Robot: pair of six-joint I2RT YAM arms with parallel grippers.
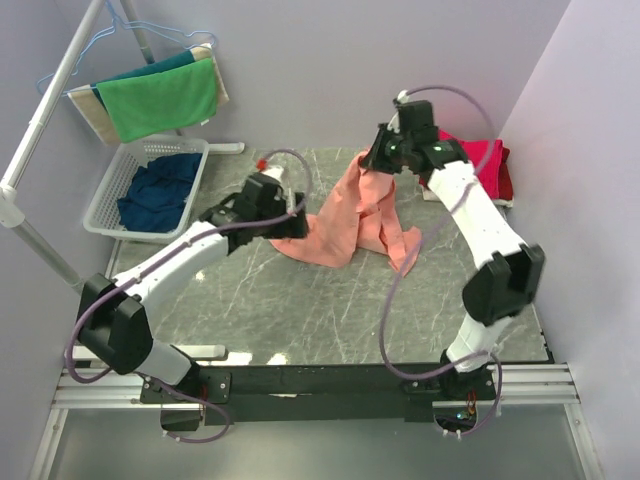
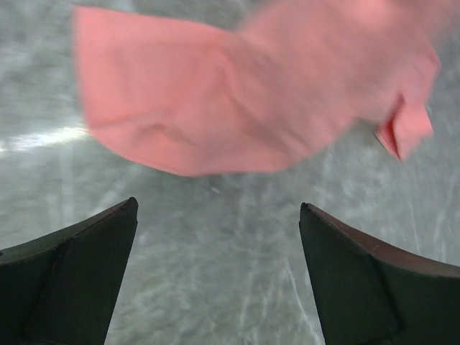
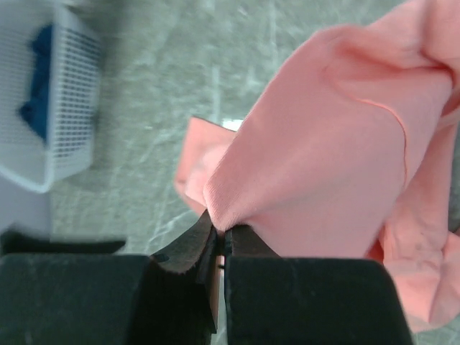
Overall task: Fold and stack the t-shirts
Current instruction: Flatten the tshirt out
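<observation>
While the right gripper is clamped on a fold of the salmon t-shirt and holds that point up off the table, the rest of the cloth hangs down and drapes toward the near left. Its long axis therefore runs slantwise from the raised pinch at the far right to a low corner lying on the stone. That low corner is what the coming move turns on, I judge. It sits just beside the left gripper, which hovers with its jaws spread wide and nothing between them. In the left wrist view the salmon edge lies straight ahead of the fingers, beyond their tips and not yet between them. The cloth there is blurred, so I cannot tell which hem or sleeve it is. The left arm is plainly the nearer to that free end, and a short reach forward and down should bring it to the edge. The navy t-shirts lie in the basket at far left and the red and pink t-shirts sit behind the right arm, both well apart from this work.
</observation>
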